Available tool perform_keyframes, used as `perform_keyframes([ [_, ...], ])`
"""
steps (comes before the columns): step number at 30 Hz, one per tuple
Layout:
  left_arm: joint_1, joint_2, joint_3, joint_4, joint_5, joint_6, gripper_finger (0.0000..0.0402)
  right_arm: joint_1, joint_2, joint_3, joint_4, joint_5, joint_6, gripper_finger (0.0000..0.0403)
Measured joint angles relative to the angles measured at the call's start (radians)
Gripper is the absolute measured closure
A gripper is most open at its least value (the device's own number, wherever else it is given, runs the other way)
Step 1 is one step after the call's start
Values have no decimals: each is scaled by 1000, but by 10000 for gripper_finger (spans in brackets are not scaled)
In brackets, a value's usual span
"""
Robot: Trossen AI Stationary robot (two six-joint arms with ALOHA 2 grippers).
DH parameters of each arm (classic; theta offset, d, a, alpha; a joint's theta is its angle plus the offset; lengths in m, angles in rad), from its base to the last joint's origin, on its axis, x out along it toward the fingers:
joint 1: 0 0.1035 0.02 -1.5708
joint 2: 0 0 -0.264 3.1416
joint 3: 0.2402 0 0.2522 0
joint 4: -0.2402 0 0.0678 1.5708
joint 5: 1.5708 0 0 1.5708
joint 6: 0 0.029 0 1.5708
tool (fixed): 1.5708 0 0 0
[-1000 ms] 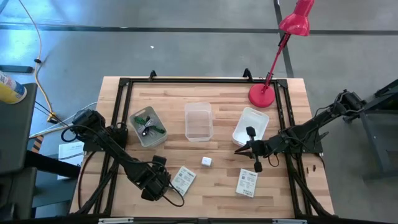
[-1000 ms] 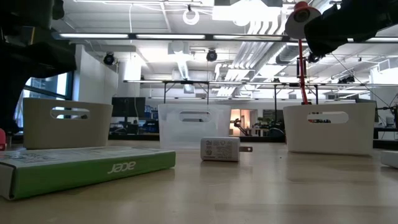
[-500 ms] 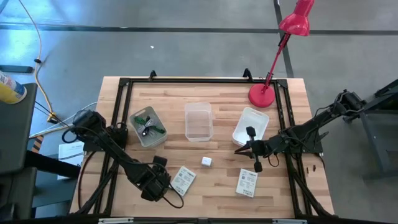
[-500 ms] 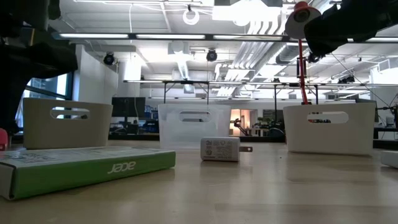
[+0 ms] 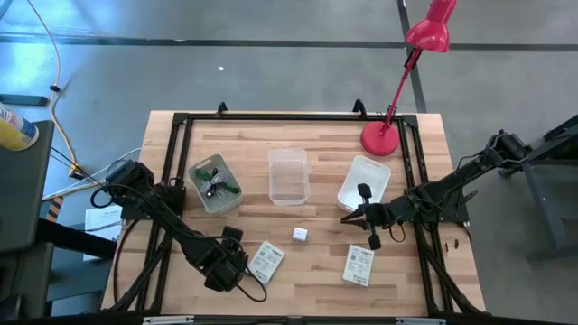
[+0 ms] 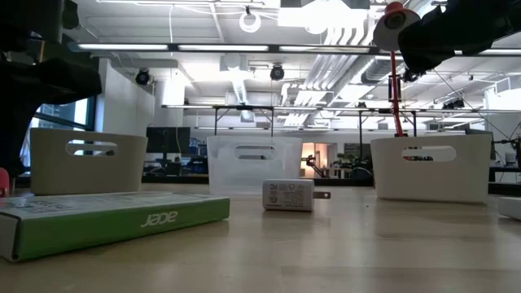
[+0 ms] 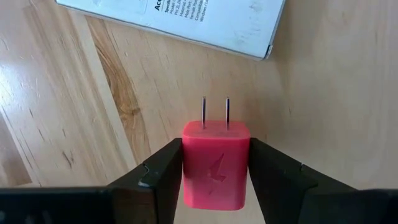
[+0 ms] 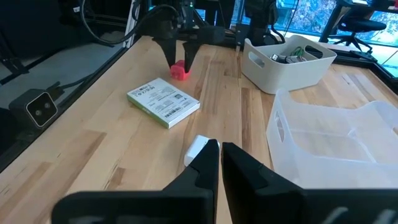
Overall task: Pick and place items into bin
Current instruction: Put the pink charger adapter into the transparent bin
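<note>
Near the tabletop's front left corner, the left gripper (image 7: pixel 216 171) has its jaws closed flat against the sides of a small pink plastic plug-in charger cube (image 7: pixel 215 163), metal prongs pointing forward. It looks light, rigid and smooth, so the broad side faces suit gripping best. The right gripper (image 8: pixel 220 163), jaws fully closed and empty, waits near the right edge.

2 matte black jointed arms, black cables along them, angular black wedge-shaped fingers (image 7: pixel 155 180)

Three bins (image 5: pixel 289 175) on wooden table (image 5: pixel 316 271)
</note>
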Motion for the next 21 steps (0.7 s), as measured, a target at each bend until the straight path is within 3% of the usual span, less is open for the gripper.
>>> perform_keyframes([
  [7,0,0,0,-7,-1,4,265,0,0,0,0,0,-1,391],
  [13,1,-5,2,-18,-1,23,262,0,0,0,-4,0,0,391],
  [21,1,-6,108,-160,-75,67,259,0,0,0,-4,0,0,391],
])
